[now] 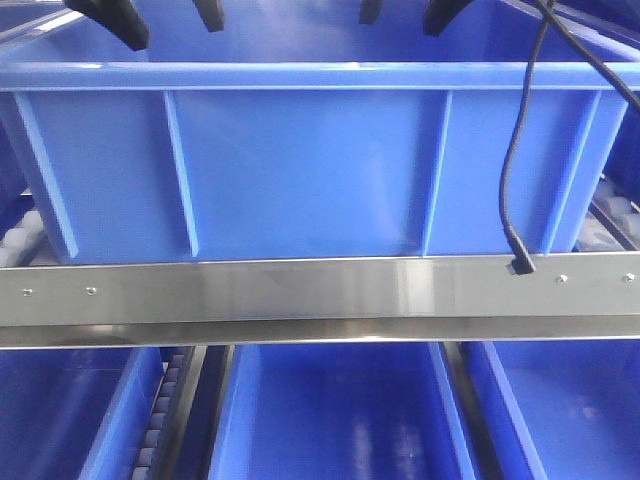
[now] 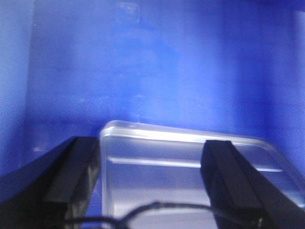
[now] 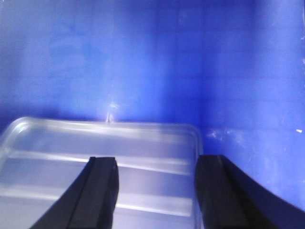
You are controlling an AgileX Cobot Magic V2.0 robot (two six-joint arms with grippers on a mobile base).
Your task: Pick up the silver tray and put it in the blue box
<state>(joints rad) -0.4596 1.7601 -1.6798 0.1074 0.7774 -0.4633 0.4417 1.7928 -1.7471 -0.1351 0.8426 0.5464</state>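
Note:
The blue box point(image 1: 310, 160) fills the front view, and its wall hides the tray there. The silver tray point(image 2: 190, 167) lies inside on the blue floor, with its ribs showing. My left gripper point(image 2: 150, 164) is open, and the tray's left rim lies between its fingers. The same tray point(image 3: 62, 157) shows in the right wrist view. My right gripper point(image 3: 159, 179) is open and straddles the tray's right rim. In the front view, the left gripper point(image 1: 160, 15) and the right gripper point(image 1: 407, 12) reach down over the box's top edge.
A steel shelf rail point(image 1: 320, 295) runs across in front of the box. A black cable point(image 1: 515, 150) hangs at the right. More blue crates point(image 1: 330, 410) sit on the lower level, with roller tracks point(image 1: 165, 420) between them.

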